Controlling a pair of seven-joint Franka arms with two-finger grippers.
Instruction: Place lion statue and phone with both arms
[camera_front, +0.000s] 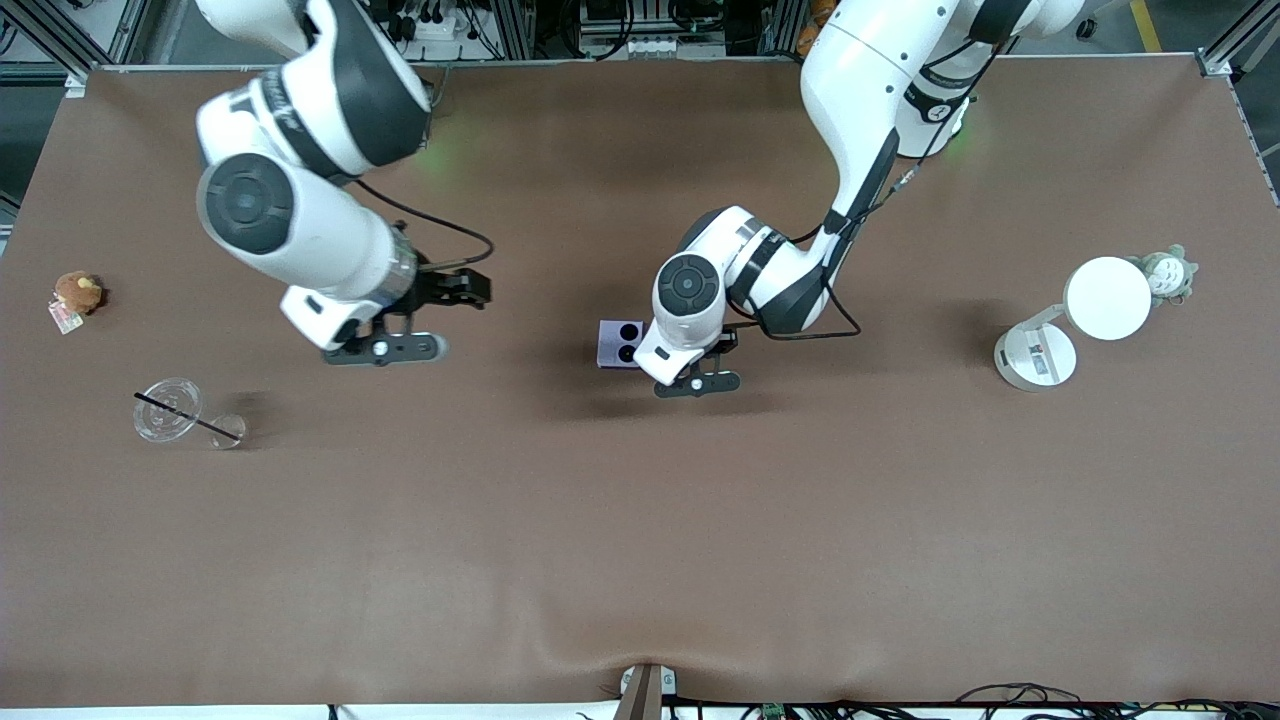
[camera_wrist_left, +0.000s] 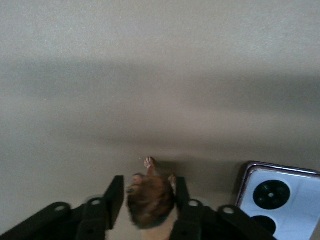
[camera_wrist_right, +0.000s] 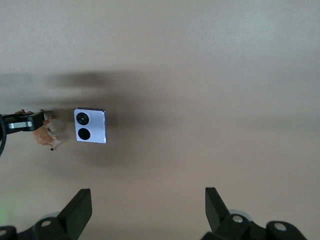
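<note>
The lion statue (camera_wrist_left: 150, 200), small and orange-brown with a darker head, sits between the fingers of my left gripper (camera_wrist_left: 147, 197), which is closing on it low over the table. In the front view the left gripper (camera_front: 697, 383) hides the lion. The lavender-white phone (camera_front: 620, 343) lies flat on the table right beside it, toward the right arm's end; it also shows in the left wrist view (camera_wrist_left: 280, 200). The right wrist view shows the phone (camera_wrist_right: 90, 125) and the lion (camera_wrist_right: 44, 134) side by side. My right gripper (camera_front: 385, 349) is open and empty over bare table.
A brown plush toy with a tag (camera_front: 77, 293) and a clear cup with a black straw (camera_front: 168, 410) lie at the right arm's end. A white lamp (camera_front: 1040, 355) and a grey-white plush toy (camera_front: 1165, 273) stand at the left arm's end.
</note>
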